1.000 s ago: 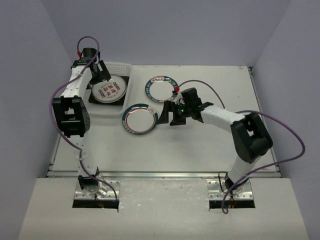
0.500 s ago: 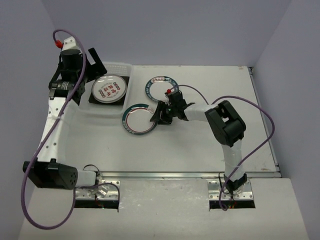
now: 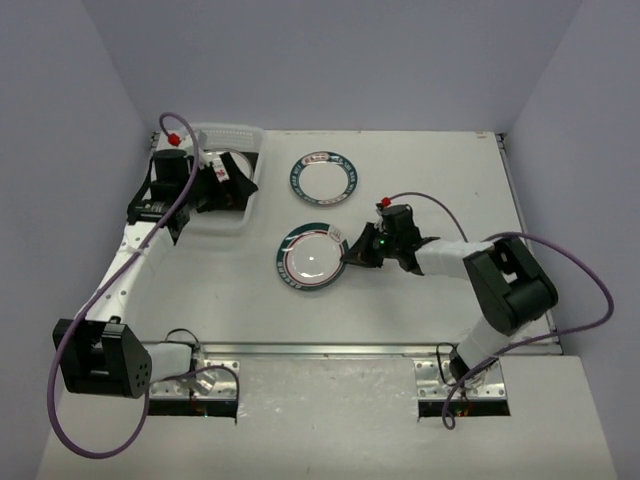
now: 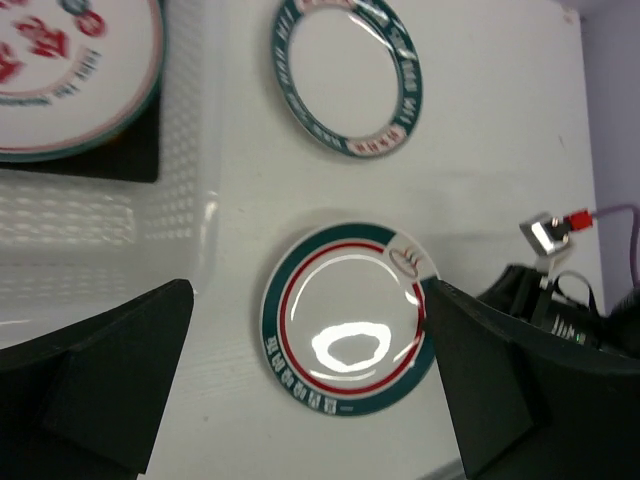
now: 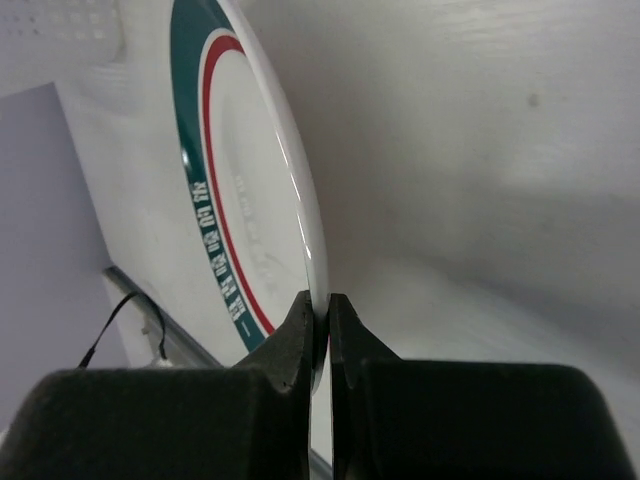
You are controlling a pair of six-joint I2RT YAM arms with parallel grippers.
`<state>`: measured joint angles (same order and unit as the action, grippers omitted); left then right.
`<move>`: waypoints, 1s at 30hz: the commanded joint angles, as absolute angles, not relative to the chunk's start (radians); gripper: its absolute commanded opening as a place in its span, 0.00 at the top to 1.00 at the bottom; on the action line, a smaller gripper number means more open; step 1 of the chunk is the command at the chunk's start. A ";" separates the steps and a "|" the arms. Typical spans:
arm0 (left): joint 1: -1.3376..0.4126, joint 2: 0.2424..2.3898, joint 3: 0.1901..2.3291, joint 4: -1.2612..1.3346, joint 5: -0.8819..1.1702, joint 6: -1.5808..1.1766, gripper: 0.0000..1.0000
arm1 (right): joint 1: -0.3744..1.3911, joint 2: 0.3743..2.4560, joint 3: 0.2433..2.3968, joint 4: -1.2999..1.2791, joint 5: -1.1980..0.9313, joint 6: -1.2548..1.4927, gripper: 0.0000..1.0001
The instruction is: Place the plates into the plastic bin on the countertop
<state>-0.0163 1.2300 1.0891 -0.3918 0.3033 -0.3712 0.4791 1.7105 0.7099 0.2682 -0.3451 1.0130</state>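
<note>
The right gripper [image 5: 320,305] pinches the near plate [image 3: 313,257] by its rim, likely because a flat plate on the countertop [image 3: 420,300] offers no other hold; the plate sits right of the bin [image 3: 235,132], apart from it; the left gripper [image 4: 308,330] hangs spread wide, empty, over the bin's edge; its arm hides most of the bin; whether the plate is lifted, I cannot tell.

- Left tool [image 3: 220,180] hangs wide open right over the plastic bin [image 3: 232,131], blocking the drop from above.
- Far plate [image 3: 323,179] lies flat; the worktop [image 3: 440,170] to its right is bare.
- Right tool [image 3: 352,253] pinches the near plate [image 3: 313,256] by its rim, with a narrow bare lane between plate and bin.
</note>
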 commanded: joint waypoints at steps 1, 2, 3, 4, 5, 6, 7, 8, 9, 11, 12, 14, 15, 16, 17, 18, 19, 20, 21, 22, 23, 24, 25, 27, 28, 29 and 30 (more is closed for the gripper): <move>-0.138 1.223 1.047 -0.285 0.575 -0.359 0.00 | 0.353 1.525 0.631 0.375 -0.549 1.001 1.00; -0.160 1.235 1.051 -0.290 0.579 -0.350 0.00 | 0.332 1.510 0.628 0.384 -0.601 0.996 1.00; -0.179 1.249 1.055 -0.301 0.577 -0.343 0.00 | 0.309 1.472 0.620 0.398 -0.657 0.988 1.00; -0.191 1.252 1.055 -0.304 0.568 -0.339 0.00 | 0.304 1.451 0.621 0.412 -0.688 0.967 1.00; -0.201 1.255 1.055 -0.307 0.558 -0.336 0.00 | 0.301 1.431 0.621 0.427 -0.718 0.947 1.00; -0.204 1.261 1.053 -0.308 0.544 -0.340 0.00 | 0.302 1.414 0.622 0.444 -0.754 0.938 1.00; -0.207 1.266 1.051 -0.308 0.537 -0.343 0.00 | 0.302 1.395 0.623 0.462 -0.783 0.933 1.00; -0.211 1.271 1.049 -0.308 0.541 -0.344 0.00 | 0.301 1.380 0.623 0.478 -0.799 0.936 1.00; -0.216 1.278 1.049 -0.308 0.556 -0.343 0.00 | 0.301 1.373 0.625 0.497 -0.813 0.944 1.00; -0.230 1.291 1.048 -0.310 0.572 -0.338 0.05 | 0.302 1.365 0.626 0.562 -0.851 0.977 1.00; -0.241 1.300 1.049 -0.315 0.559 -0.333 0.07 | 0.302 1.360 0.627 0.600 -0.872 0.995 1.00; -0.254 1.306 1.056 -0.351 0.496 -0.321 0.14 | 0.301 1.348 0.620 0.632 -0.880 1.007 1.00; -0.260 1.307 1.060 -0.364 0.464 -0.315 0.21 | 0.301 1.342 0.617 0.641 -0.878 1.010 1.00; -0.263 1.306 1.063 -0.367 0.460 -0.311 0.34 | 0.301 1.338 0.612 0.654 -0.871 1.016 1.00; -0.264 1.303 1.066 -0.366 0.465 -0.311 0.52 | 0.302 1.341 0.609 0.669 -0.866 1.026 1.00; -0.265 1.298 1.069 -0.360 0.473 -0.313 0.68 | 0.302 1.349 0.609 0.683 -0.869 1.036 1.00; -0.265 1.293 1.071 -0.355 0.481 -0.315 0.85 | 0.301 1.357 0.609 0.697 -0.871 1.046 1.00; -0.265 1.287 1.073 -0.348 0.487 -0.319 1.00 | 0.301 1.366 0.609 0.713 -0.873 1.057 1.00; -0.265 1.276 1.072 -0.337 0.486 -0.327 1.00 | 0.302 1.381 0.611 0.730 -0.876 1.072 0.99; -0.264 1.263 1.069 -0.323 0.482 -0.334 1.00 | 0.301 1.386 0.614 0.734 -0.879 1.074 0.92; -0.262 1.239 1.067 -0.302 0.471 -0.343 1.00 | 0.302 1.390 0.614 0.740 -0.878 1.076 0.77; -0.261 1.222 1.066 -0.287 0.456 -0.352 1.00 | 0.302 1.393 0.614 0.744 -0.876 1.077 0.62; -0.256 1.211 1.071 -0.286 0.420 -0.365 1.00 | 0.299 1.395 0.615 0.741 -0.873 1.076 0.40; -0.201 1.210 1.110 -0.305 0.347 -0.390 1.00 | 0.287 1.401 0.622 0.711 -0.871 1.061 0.12; -0.172 1.219 1.120 -0.313 0.333 -0.408 1.00 | 0.276 1.404 0.628 0.669 -0.866 1.039 0.04; -0.102 1.225 1.139 -0.310 0.349 -0.434 1.00 | 0.269 1.405 0.633 0.599 -0.858 1.010 0.02; -0.029 1.244 1.158 -0.308 0.352 -0.452 1.00 | 0.255 1.404 0.636 0.560 -0.834 0.993 0.01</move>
<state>-0.2089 1.2416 1.0602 -0.3634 0.4301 -0.3666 0.2887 1.4166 0.5951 0.6177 -0.8466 1.0485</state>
